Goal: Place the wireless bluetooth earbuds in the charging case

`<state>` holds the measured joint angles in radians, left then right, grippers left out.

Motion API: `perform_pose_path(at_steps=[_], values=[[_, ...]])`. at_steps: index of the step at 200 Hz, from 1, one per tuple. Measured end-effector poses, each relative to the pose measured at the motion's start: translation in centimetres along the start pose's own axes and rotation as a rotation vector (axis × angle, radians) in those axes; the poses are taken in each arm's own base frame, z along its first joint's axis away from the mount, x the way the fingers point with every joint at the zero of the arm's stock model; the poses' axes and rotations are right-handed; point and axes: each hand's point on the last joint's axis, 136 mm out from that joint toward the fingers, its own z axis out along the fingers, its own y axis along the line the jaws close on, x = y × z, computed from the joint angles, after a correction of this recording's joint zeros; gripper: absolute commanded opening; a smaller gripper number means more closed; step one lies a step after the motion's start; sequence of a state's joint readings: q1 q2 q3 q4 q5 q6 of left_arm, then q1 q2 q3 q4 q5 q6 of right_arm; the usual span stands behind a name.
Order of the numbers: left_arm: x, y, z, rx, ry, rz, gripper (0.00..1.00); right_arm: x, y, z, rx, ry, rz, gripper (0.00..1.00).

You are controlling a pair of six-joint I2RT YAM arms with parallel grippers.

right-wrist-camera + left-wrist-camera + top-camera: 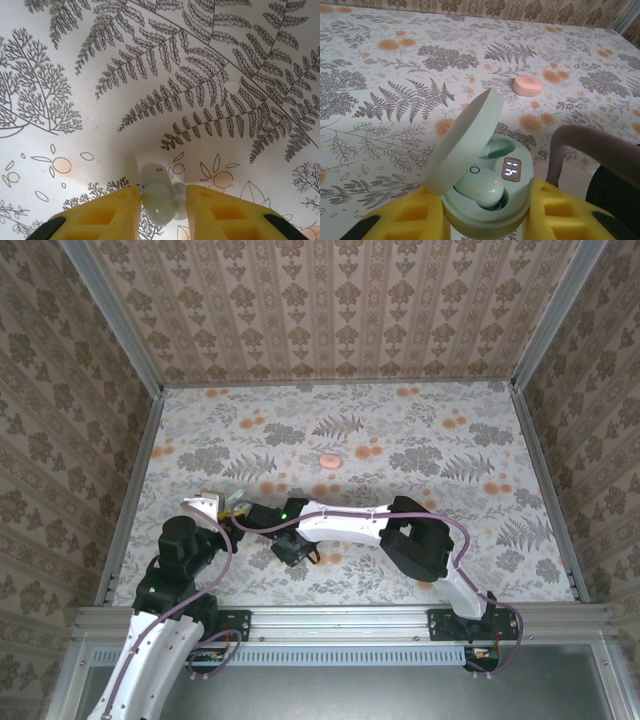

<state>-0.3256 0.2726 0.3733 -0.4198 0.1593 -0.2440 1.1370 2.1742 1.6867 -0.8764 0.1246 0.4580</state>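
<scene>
1. Near-left part of the table [430,430]: the left hand [485,200] is pressed together on a mint green case [487,212]. A yellow finger [412,217] clamps each side of its base.
2. The case is open, with the lid [465,142] hinged up on its left and standing steeply.
3. Inside the case, one mint earbud [480,190] is seated in the near slot and shows a small red light. The far slot [495,149] is bare. A small lit display [511,170] sits at the right of the tray; I cannot read its digits with certainty.
4. Just right of the case, in the left wrist view, a grey cable [580,135] arcs over a black arm part [615,192].
5. The right arm [350,523] reaches from the near-right base across toward the left hand, low over the table.
6. The right hand [162,192] is narrowed, but not yet closed on a second earbud [159,202], also pale green and rounded. It touches the left pad [131,197]. Whether the pale bit on the other side is earbud or cloth, I cannot tell.
7. The second earbud is down at the printed cloth [165,75], which lies flat around it among fern leaves.
8. Farther out, about mid-table and toward the far edge, a shut pink case [328,461] lies flat. It is well apart from both hands.
</scene>
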Motion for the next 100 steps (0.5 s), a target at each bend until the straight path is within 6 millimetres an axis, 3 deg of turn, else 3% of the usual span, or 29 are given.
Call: perform_pose_path(at_steps=[100], values=[[0.00, -0.01, 0.00, 0.000, 0.000, -0.008, 0.14, 0.51, -0.24, 0.06, 0.019, 0.039, -0.032, 0.27]])
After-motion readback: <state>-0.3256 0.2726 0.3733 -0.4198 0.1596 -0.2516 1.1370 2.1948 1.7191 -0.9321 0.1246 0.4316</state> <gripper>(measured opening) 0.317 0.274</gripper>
